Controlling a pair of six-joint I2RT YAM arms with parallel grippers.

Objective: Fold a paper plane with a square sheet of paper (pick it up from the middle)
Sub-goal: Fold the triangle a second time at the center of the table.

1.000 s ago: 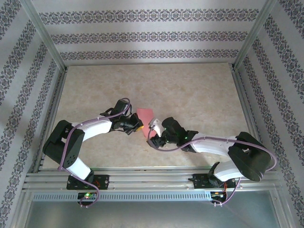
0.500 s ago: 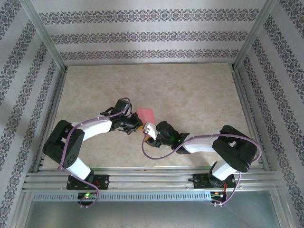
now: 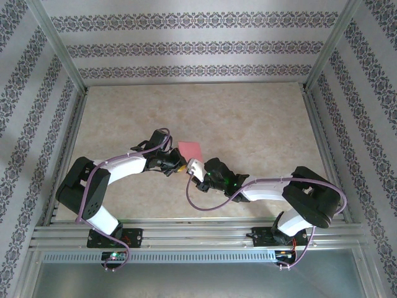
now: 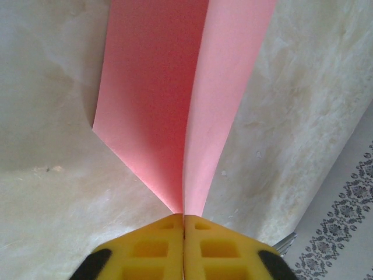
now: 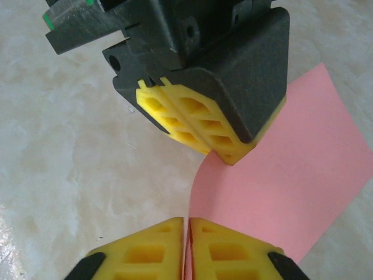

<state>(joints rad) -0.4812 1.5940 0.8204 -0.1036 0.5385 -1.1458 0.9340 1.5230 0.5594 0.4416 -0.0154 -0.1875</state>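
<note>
The square sheet of paper (image 3: 191,149) is salmon pink and hangs bent over the marble table, near the middle front. My left gripper (image 3: 181,166) is shut on one edge of it. In the left wrist view the sheet (image 4: 175,87) runs away from the closed yellow pads (image 4: 184,216) in two sloping panels that meet at a crease. My right gripper (image 3: 194,167) is closing on the sheet's near edge just beside the left one. In the right wrist view the paper (image 5: 291,175) enters between my pads (image 5: 186,220), and the left gripper (image 5: 224,153) pinches it close above.
The beige marbled tabletop (image 3: 248,118) is ringed by a metal frame (image 3: 192,84) and patterned walls. Both arms are bent inward, their wrists almost touching near the front centre. A purple cable (image 3: 205,200) loops under the right forearm.
The right gripper moved left to the paper's near edge and is closing on it. The left gripper kept its hold and barely moved.
</note>
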